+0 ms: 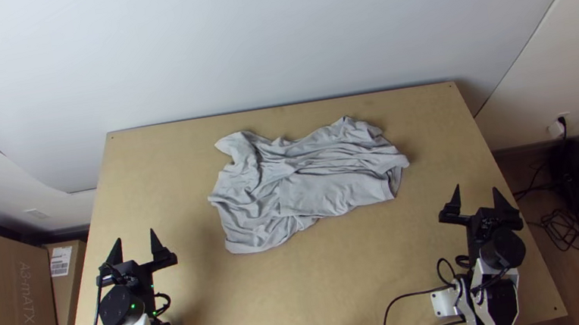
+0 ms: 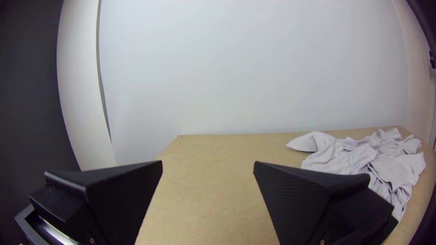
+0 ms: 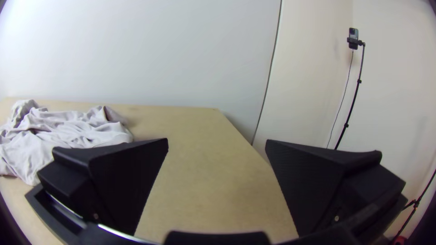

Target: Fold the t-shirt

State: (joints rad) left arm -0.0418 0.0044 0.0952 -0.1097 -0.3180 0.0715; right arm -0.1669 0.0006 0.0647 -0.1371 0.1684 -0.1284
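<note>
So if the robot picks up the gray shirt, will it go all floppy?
Probably yes: the shirt lies in soft wrinkles, so it looks like thin, bendy cloth that would droop from a hand. It seems light, too. If pushed, it would likely bunch up more rather than roll, since it's already lying crumpled on the table.

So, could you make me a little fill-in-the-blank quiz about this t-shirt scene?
The t-shirt lies rumpled on a table made of ____. The t-shirt's colour is ____. The left gripper is not shut but ____. The right gripper is holding ____.

Missing words: wood; grey; open; nothing.
</note>
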